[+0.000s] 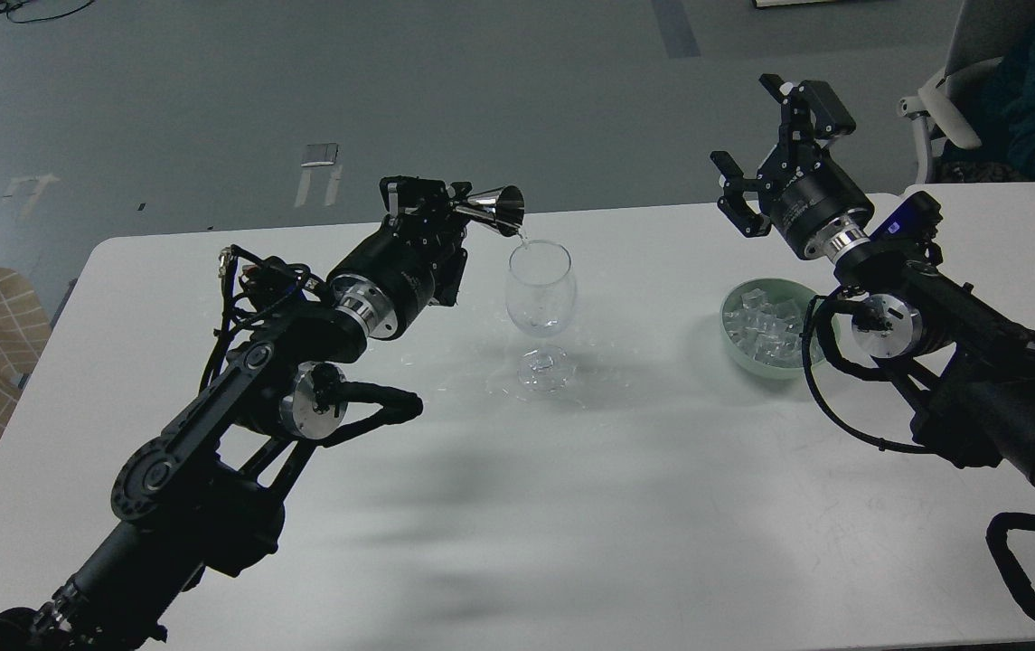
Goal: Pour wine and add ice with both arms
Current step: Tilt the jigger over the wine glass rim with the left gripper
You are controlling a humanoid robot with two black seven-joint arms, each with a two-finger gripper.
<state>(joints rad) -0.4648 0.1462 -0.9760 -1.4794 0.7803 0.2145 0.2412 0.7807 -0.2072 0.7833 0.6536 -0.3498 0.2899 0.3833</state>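
Head view: our left gripper point(445, 215) pinches a steel jigger point(492, 211) by its waist, tipped on its side so the open mouth hangs just above the rim of the glass point(540, 303). A thin thread of wine point(522, 237) falls from the jigger's lip towards the far-left edge of the bowl of the glass; whether any has pooled at the bottom we cannot tell. The glass stands upright near the middle of the white table point(571, 506), with small wet glints around its foot.

Our right gripper point(757, 149) hangs in the air with its fingers spread wide and nothing between them, above and just behind the green bowl point(734, 348). The ice point(763, 324) lies heaped in that bowl, well apart from the glass.

The chief risk, as we judge it, sits at the rim. The stream lands close to the edge, so a small drift of our left wrist would send wine down the outside and onto the table, where the glints suggest some wet already. The jigger's mouth is also near enough that a dip could knock the tall, narrow-footed glass over.

For the ice, the cubes look slick and small. Our wide fingers may squeeze one sideways out of the grip, or drop it short of the glass. Our right arm's looping cable point(820, 398) hangs beside the bowl and could drag it.
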